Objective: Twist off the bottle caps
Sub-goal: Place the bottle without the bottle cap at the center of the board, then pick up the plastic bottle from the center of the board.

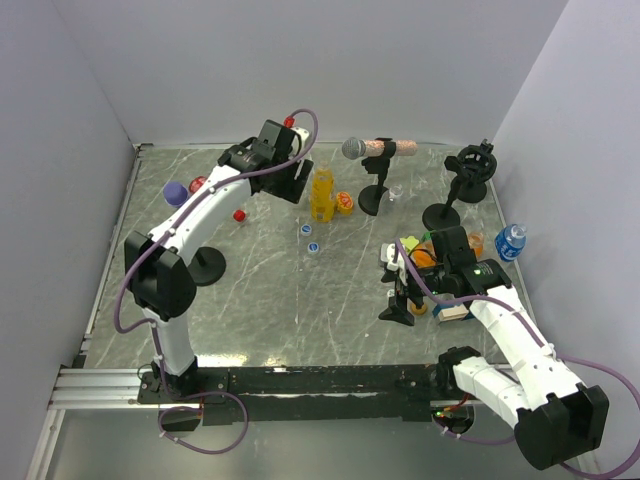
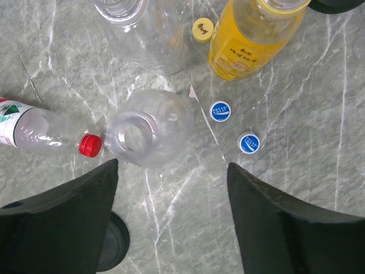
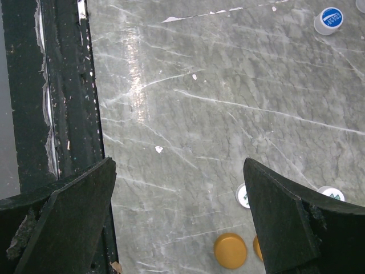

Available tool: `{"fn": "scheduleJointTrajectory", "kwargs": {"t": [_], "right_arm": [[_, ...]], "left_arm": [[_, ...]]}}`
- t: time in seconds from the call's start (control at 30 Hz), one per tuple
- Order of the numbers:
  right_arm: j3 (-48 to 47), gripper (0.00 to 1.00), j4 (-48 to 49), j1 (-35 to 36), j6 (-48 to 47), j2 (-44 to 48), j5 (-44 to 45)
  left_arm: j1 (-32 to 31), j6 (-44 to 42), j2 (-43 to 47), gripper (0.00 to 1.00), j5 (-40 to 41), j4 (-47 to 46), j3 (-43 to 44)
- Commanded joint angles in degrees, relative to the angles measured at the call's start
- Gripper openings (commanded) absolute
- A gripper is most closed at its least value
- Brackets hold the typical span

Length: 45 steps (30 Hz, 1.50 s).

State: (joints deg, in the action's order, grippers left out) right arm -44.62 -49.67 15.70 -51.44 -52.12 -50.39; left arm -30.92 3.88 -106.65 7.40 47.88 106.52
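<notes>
Downward, left gripper (image 2: 172, 165) (spread) faces capless bottle (image 2: 162, 123).

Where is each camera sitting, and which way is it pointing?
Top: above and behind the robot, looking down on the table; left arm and right arm show.
Left wrist: over the open bottle, facing down; left hand at the bottom.
Right wrist: by the near rail, facing down; right hand at the bottom.
Shared: top and left wrist both show the juice bottle and blue caps.

Glossy marbled table (image 2: 308, 103), clear smooth plastic bottle (image 2: 166, 123)
</notes>
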Motion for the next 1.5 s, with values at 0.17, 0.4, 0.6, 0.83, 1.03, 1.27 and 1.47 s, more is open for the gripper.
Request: {"fn": "scheduleJointTrajectory", "kwargs": {"t": [0.17,0.4,0.6,0.83,1.03,1.27,1.47], "right_arm": [[0.2,0.99,1.2,-0.3,-0.2,-0.1,-1.1],[0.2,0.99,1.2,-0.4,-0.2,-0.2,-1.0],[0.2,0.99,1.2,-0.2,-0.2,-0.1,-1.0],[0.2,0.99,1.2,-0.2,-0.2,-0.2,-1.0],[0.3,0.99,1.2,-0.3,-0.2,0.0,-1.0],[0.2,0.99,1.2,-0.2,-0.2,-0.1,-1.0],[0.3,0.99,1.2,-0.2,-0.1,-0.4,-0.8]], "left_arm": [[0.2,2.0,7.2,0.89,-0.1,-3.0,1.7],[0.5,2.3,10.1,0.95,-0.4,-5.3,0.5],[0.9,2.5,11.1,0.96,-0.4,-6.1,-0.7],[2.9,4.7,14.8,0.97,-2.7,-11.4,-5.2],[12.2,19.3,21.4,0.97,-9.4,-23.1,-14.5],[15.3,36.8,12.1,0.84,6.5,-10.4,-3.5],[15.2,40.0,7.3,0.82,13.9,-7.7,-2.9]]}}
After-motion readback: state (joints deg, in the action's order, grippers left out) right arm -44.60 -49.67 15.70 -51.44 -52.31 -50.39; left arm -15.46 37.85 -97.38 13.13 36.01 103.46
